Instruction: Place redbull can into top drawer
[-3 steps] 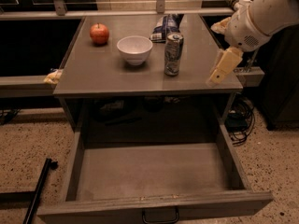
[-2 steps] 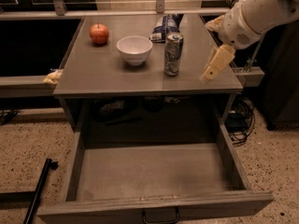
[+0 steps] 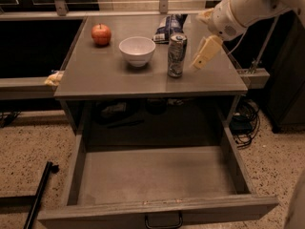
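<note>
The redbull can [image 3: 176,55] stands upright on the grey table top [image 3: 109,82], right of centre, just right of the white bowl [image 3: 137,50]. My gripper [image 3: 199,42] hangs on the white arm coming in from the upper right. It is a short way to the right of the can, at about the can's height, not touching it. Its two cream fingers [image 3: 206,53] stand apart and hold nothing. The top drawer [image 3: 152,175] is pulled out below the table, its flat grey floor bare, with a dark handle [image 3: 163,221] on its front.
A red apple [image 3: 101,34] sits at the back left of the table. A blue and white snack bag [image 3: 167,28] lies behind the can. Cables [image 3: 243,123] lie on the floor to the right, and a black bar [image 3: 38,194] at lower left.
My gripper has moved left, closer to the can's right side. The can, bowl, apple and drawer have not moved.
</note>
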{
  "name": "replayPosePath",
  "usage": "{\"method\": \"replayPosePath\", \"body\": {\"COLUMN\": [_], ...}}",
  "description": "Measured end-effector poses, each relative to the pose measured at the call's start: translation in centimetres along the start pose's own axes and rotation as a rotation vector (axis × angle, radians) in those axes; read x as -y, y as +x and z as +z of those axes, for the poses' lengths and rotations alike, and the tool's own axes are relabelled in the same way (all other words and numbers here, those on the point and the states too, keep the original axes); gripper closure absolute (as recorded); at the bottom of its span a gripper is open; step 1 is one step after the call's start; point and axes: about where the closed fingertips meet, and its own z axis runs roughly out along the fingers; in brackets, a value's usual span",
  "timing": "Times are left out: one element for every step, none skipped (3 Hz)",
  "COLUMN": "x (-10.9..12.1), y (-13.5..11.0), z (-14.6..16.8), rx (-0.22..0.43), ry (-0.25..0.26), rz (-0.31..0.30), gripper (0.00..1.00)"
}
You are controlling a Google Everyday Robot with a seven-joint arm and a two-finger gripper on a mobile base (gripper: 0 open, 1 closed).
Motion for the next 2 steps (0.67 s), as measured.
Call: {"method": "replayPosePath", "body": {"x": [1.5, 1.9], "y": [-0.4, -0.5], "z": [2.1, 4.2], "rx": [0.041, 0.071], "ry": [-0.016, -0.048], "rz": [0.016, 0.043], "gripper": [0.0, 0.0]}}
